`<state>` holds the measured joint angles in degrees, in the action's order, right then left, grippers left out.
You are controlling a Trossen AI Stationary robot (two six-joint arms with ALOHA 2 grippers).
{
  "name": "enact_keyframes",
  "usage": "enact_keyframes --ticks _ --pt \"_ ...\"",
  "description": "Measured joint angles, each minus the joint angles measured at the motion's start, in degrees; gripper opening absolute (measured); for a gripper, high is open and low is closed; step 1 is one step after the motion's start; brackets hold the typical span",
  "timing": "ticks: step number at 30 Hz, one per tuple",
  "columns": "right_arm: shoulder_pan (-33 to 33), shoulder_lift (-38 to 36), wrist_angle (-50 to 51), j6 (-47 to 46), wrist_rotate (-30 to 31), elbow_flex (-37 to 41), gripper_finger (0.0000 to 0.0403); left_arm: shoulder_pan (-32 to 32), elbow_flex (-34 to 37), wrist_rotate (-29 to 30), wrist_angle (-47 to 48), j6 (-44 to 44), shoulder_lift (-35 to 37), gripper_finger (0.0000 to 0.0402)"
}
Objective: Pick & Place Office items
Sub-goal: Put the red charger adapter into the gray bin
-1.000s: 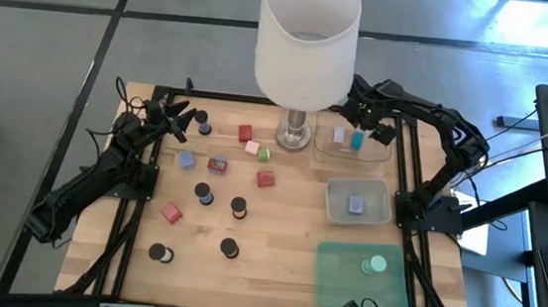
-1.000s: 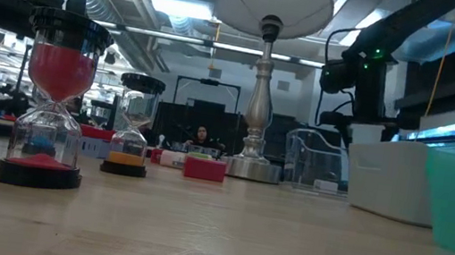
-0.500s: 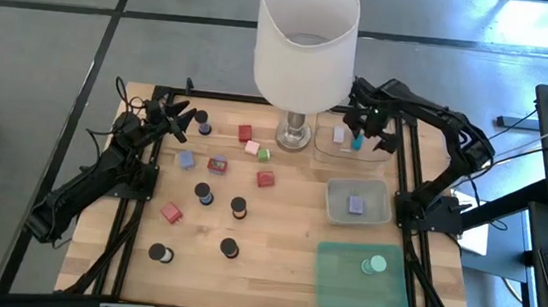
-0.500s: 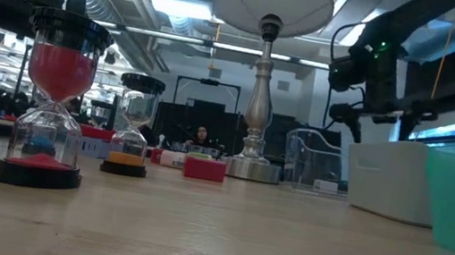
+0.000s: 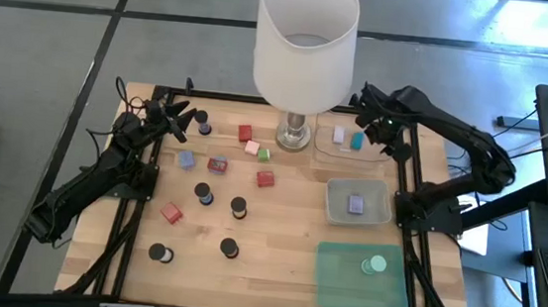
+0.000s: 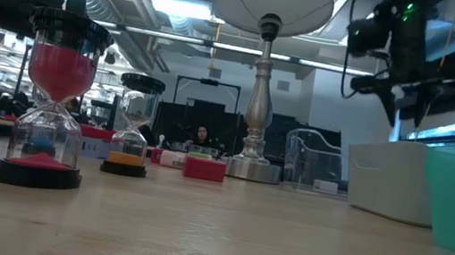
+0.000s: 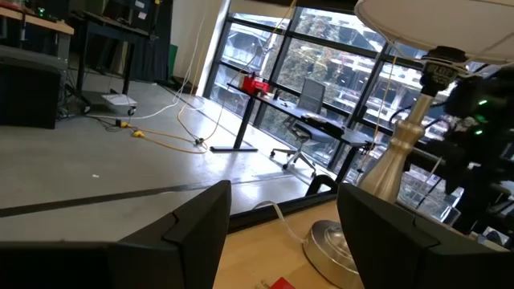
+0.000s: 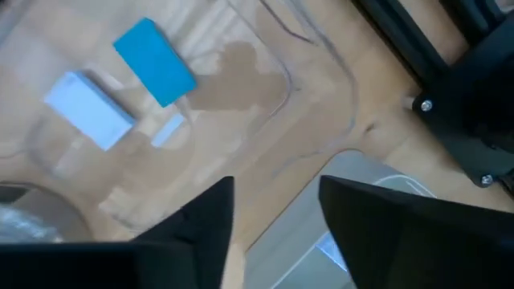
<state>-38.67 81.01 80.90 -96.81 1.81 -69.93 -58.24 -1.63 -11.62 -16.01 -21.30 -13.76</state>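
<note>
The office items lie spread over the wooden table. Black round pieces (image 5: 204, 193) (image 5: 239, 206) (image 5: 230, 248) stand upright; the low view shows one as a sand timer (image 6: 51, 101). Red blocks (image 5: 266, 179) (image 5: 171, 212), a pink block (image 5: 252, 148) and a blue block (image 5: 186, 159) rest flat. A teal block (image 8: 154, 61) and a white block (image 8: 88, 110) lie in the clear tray (image 5: 378, 155). My right gripper (image 5: 387, 136) (image 8: 277, 209) hangs open above that tray's right end. My left gripper (image 5: 186, 118) (image 7: 281, 201) is open by the far left.
The tall lamp (image 5: 305, 47) stands at the far middle, its base (image 5: 295, 133) beside the clear tray. A grey tray (image 5: 333, 213) holds a purple block (image 5: 356, 204). A green mat (image 5: 337, 288) carries a mint disc (image 5: 374, 266). Bare wood lies at the near middle.
My right gripper has risen from the clear tray and shifted toward the table's right edge. The teal block stays lying in the tray beside the white one.
</note>
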Motion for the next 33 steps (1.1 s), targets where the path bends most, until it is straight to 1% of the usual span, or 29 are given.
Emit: enact_keyframes --ticks 5,11,19,24,29,33 --pt "4.0 -4.1 -1.1 -2.7 1.4 0.0 0.0131 0.0 0.0 0.0 0.0 0.0 0.0 0.0226" --pt "11.9 -5.8 -4.6 -5.2 2.2 0.0 0.0107 0.0 0.0 0.0 0.0 0.0 0.0 0.0226" --pt "24.6 -5.8 -10.5 -12.9 7.5 0.0 0.0102 0.0 0.0 0.0 0.0 0.0 0.0 0.0226" --pt "32.4 -5.1 -12.7 -19.9 11.8 0.0 0.0102 0.0 0.0 0.0 0.0 0.0 0.0 0.0226" --pt "39.4 -2.8 -15.4 -25.4 12.8 0.0 0.0102 0.0 0.0 0.0 0.0 0.0 0.0 0.0226" --pt "43.6 0.1 -20.2 -26.4 14.6 0.0 0.0102 0.0 0.0 -0.1 0.1 0.0 0.0 0.0226"
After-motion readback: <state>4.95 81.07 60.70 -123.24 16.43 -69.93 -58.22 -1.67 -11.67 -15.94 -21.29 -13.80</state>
